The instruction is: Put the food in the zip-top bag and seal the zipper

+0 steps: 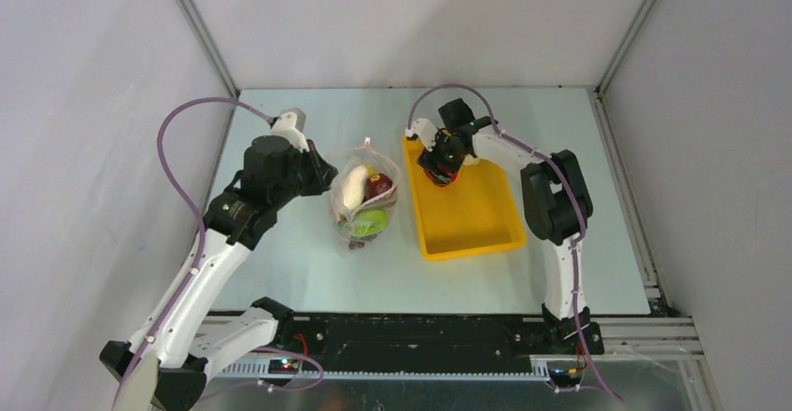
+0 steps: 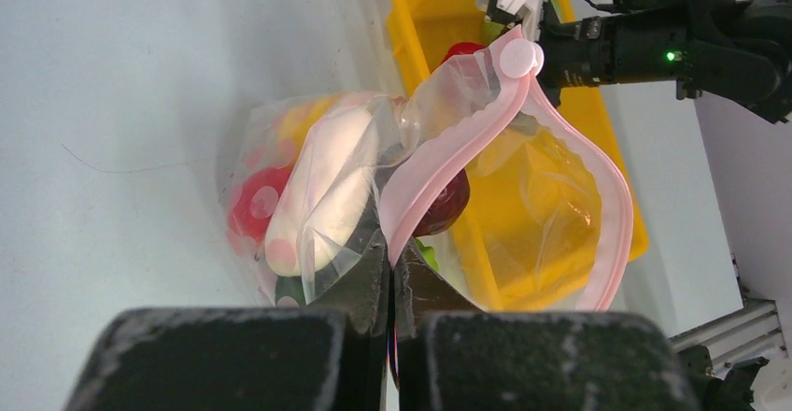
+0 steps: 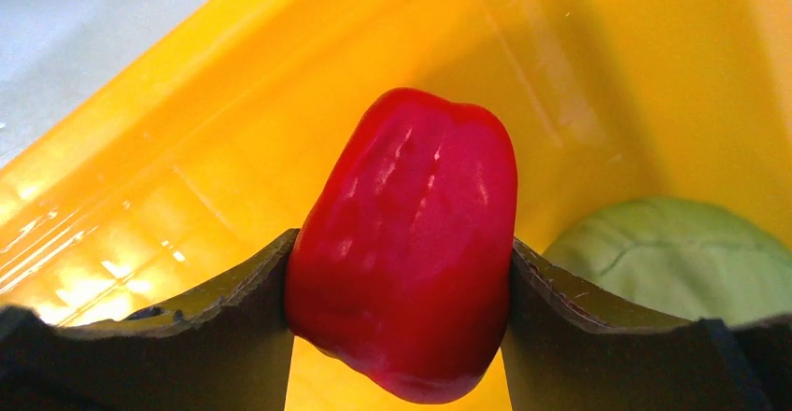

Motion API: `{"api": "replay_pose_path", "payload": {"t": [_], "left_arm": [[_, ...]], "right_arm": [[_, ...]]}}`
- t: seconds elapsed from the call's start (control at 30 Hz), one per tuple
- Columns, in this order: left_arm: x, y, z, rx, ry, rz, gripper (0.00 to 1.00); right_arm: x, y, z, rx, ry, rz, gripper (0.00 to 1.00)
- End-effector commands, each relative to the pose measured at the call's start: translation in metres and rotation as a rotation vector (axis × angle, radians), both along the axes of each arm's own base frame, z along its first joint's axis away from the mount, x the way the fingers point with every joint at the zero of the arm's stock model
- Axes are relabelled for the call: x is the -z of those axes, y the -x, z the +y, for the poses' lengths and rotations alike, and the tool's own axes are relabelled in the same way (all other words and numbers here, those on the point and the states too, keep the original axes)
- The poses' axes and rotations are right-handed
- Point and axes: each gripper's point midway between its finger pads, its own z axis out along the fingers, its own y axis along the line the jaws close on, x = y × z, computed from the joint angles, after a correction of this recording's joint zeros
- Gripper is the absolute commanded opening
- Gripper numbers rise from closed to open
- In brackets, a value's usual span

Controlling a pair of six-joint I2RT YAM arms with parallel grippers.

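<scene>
The left gripper point(image 2: 390, 263) was clenched on the zipper point(image 2: 439, 163) at the near lip of the zip-top bag point(image 2: 546, 196), apparently holding the mouth open toward the tray. Just beyond its fingers, the white radish point(image 2: 322, 191) and red apple point(image 2: 448, 204) lay inside. Farther off, the right gripper point(image 3: 402, 280) grasped the red pepper point(image 3: 411, 233) above the yellow tray point(image 3: 187, 177), with the cabbage point(image 3: 672, 252) just behind one finger. The bag's floppy far lip could block entry.

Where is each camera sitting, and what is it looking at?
Top external: above and behind, looking down at the table; left arm and right arm show.
Left wrist: on the left arm, facing the zip-top bag pinched in the left gripper.
Right wrist: on the right arm, facing the yellow tray; right gripper clamps the red pepper.
All three share the yellow tray.
</scene>
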Motion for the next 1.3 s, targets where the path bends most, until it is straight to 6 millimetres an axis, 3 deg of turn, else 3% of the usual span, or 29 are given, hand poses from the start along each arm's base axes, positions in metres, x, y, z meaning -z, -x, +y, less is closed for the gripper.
{"api": "replay_pose_path", "payload": {"t": [0.0, 0.1, 0.13, 0.17, 0.2, 0.23, 0.27, 0.5, 0.53, 0.57, 0.77, 0.9, 1.03, 1.27], "left_arm": [[-0.013, -0.004, -0.005, 0.015, 0.039, -0.036, 0.00], [-0.014, -0.003, -0.007, 0.026, 0.049, -0.037, 0.00], [-0.014, -0.002, -0.008, 0.028, 0.050, -0.035, 0.00], [-0.015, -0.002, -0.008, 0.028, 0.052, -0.038, 0.00], [-0.014, -0.002, -0.008, 0.028, 0.052, -0.038, 0.00], [-0.014, -0.002, -0.007, 0.028, 0.050, -0.036, 0.00], [-0.014, -0.002, -0.007, 0.027, 0.049, -0.036, 0.00], [-0.013, -0.001, -0.011, 0.046, 0.055, -0.028, 0.00], [-0.013, -0.001, -0.012, 0.052, 0.059, -0.027, 0.00], [-0.013, -0.001, -0.013, 0.055, 0.062, -0.026, 0.00], [-0.013, 0.001, -0.017, 0.073, 0.077, -0.019, 0.00], [-0.013, 0.002, -0.019, 0.082, 0.084, -0.017, 0.00], [-0.015, 0.003, -0.019, 0.086, 0.089, -0.022, 0.00], [-0.017, 0.004, -0.018, 0.086, 0.089, -0.028, 0.00]], "right_arm": [[-0.054, -0.001, -0.007, 0.094, -0.059, -0.106, 0.37], [-0.085, 0.002, -0.008, 0.166, -0.135, -0.155, 0.32], [-0.082, 0.010, -0.009, 0.169, -0.146, -0.141, 0.32], [-0.099, 0.011, -0.005, 0.176, -0.189, -0.174, 0.31], [-0.095, 0.021, -0.004, 0.170, -0.207, -0.155, 0.31], [-0.112, 0.025, -0.001, 0.174, -0.250, -0.177, 0.31], [-0.113, 0.032, 0.000, 0.170, -0.269, -0.165, 0.31], [-0.188, 0.068, 0.006, 0.206, -0.423, -0.263, 0.29], [-0.206, 0.076, 0.010, 0.207, -0.461, -0.288, 0.29], [-0.210, 0.081, 0.010, 0.209, -0.470, -0.296, 0.28], [-0.282, 0.145, 0.039, 0.054, -0.663, -0.397, 0.29], [-0.313, 0.194, 0.079, -0.107, -0.802, -0.406, 0.30], [-0.318, 0.205, 0.107, -0.173, -0.840, -0.429, 0.32], [-0.303, 0.189, 0.140, -0.163, -0.865, -0.428, 0.40]]}}
